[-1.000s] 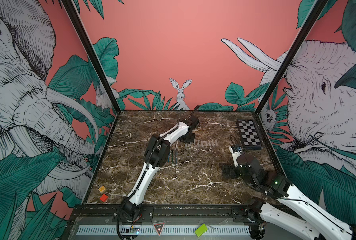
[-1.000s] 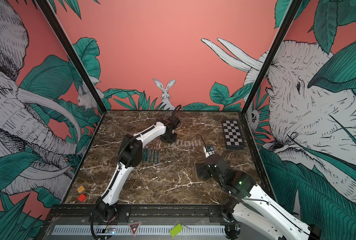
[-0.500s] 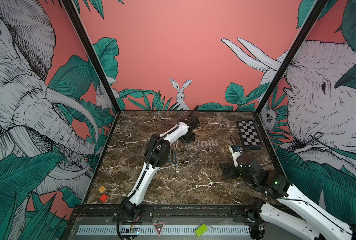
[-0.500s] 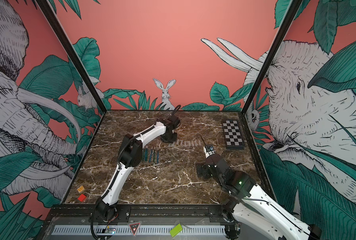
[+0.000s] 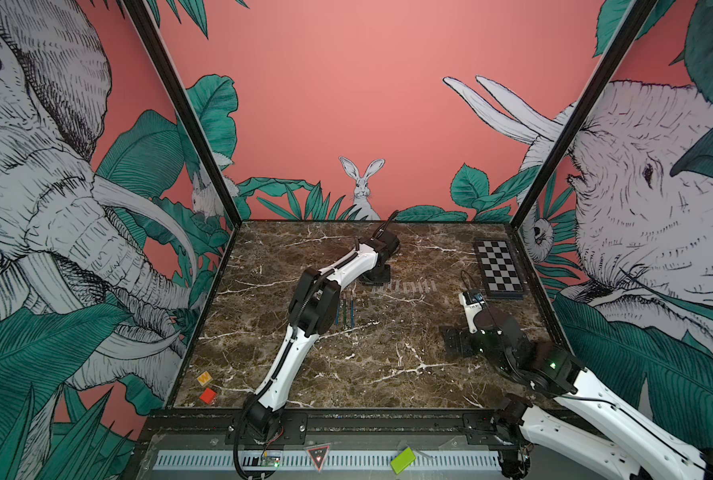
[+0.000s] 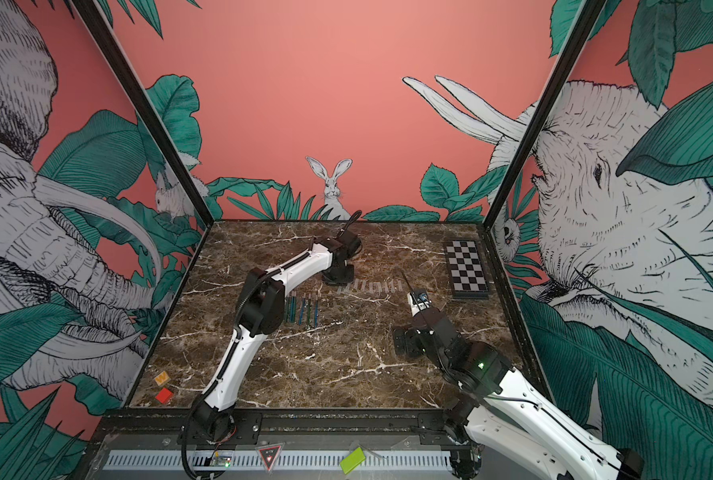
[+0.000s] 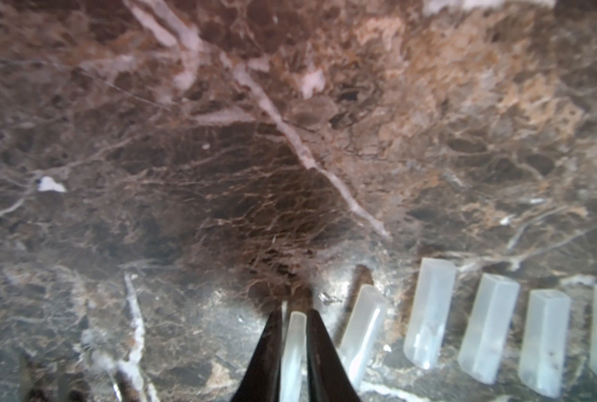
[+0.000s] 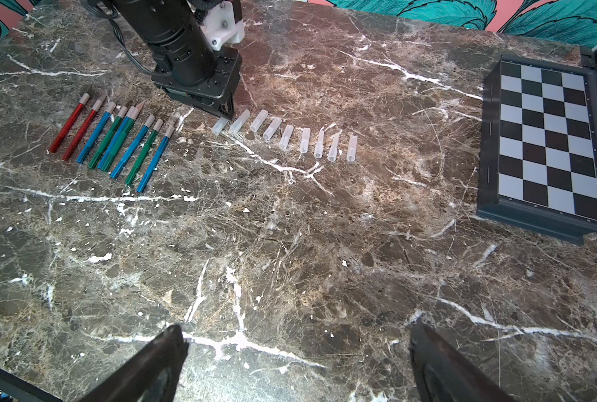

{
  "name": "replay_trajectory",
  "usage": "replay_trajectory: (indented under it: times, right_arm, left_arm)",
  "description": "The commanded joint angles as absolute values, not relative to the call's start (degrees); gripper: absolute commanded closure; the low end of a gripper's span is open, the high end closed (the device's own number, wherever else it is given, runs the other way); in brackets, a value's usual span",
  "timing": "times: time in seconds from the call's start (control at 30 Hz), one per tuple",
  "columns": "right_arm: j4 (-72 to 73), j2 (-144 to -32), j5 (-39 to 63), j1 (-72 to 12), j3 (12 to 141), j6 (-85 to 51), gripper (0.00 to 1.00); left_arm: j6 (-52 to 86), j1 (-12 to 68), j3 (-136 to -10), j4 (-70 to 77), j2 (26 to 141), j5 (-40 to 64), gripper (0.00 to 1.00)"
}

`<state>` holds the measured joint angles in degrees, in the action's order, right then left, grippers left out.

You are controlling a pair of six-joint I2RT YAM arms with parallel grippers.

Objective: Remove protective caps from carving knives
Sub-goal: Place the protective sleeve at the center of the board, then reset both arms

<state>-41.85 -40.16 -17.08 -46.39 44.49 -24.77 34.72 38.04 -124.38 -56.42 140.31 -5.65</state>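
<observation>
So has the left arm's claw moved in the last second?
No. In a top view the left gripper sits at the same end of the protective caps row, no nearer the checkerboard.

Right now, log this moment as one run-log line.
left gripper: shut on endmost translucent plastic cap | right gripper: open, empty | red, blue, green-handled carving knives: uncapped, side by side

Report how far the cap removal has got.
Done: all knives look bare-tipped, and eight caps sit in a row. In hand: the left gripper pinches the ninth cap at the row's end. Left: release it. The right gripper is open and empty.
</observation>
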Motion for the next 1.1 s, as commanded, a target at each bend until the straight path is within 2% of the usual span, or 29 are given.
replay_trajectory:
  times: [0.0, 0.17, 0.27, 0.4, 0.5, 0.6, 0.7, 0.8, 0.97, 1.07]
  right_arm:
    - [-41.33, -40.17, -17.46, -46.28, 43.77, -24.11, 0.01]
    - [-41.48, -40.34, -18.44, -46.23, 43.99, -24.03, 0.01]
    - [-41.66, -40.26, -20.96, -46.23, 44.38, -23.62, 0.01]
    - [-36.61, -39.08, -26.73, -46.24, 42.08, -19.32, 0.01]
    - [-28.28, -38.36, -37.41, -45.88, 37.07, -19.15, 0.01]
    - [-17.06, -38.76, -44.48, -42.43, 31.90, -14.82, 0.01]
    - [-5.37, -42.93, -48.76, -37.02, 29.06, -10.05, 0.01]
    - [8.90, -50.39, -47.50, -28.91, 25.87, -6.09, 0.01]
    - [25.66, -63.79, -36.08, -14.51, 23.07, -6.63, 0.01]
    - [37.27, -72.59, -29.81, -9.96, 21.80, -0.91, 0.01]
  left_arm:
    - [35.59, 37.70, -125.37, -58.38, 134.87, -7.08, 0.81]
    - [34.70, 37.69, -129.69, -60.98, 132.77, -7.15, 0.73]
    - [32.17, 37.51, -133.99, -63.71, 129.77, -9.28, 0.64]
    - [25.98, 36.34, -129.19, -62.14, 119.59, -15.18, 0.41]
    - [20.91, 34.87, -115.20, -54.80, 107.73, -17.77, 0.18]
    - [18.63, 32.64, -100.42, -48.06, 95.27, -18.29, 0.03]
    - [17.05, 30.99, -84.99, -41.19, 83.39, -22.44, 0.01]
    - [15.26, 28.68, -70.84, -33.74, 71.86, -27.41, 0.01]
    - [8.57, 23.70, -49.96, -19.24, 55.57, -30.12, 0.01]
    - [9.31, 17.89, -42.83, -14.77, 50.71, -28.64, 0.01]
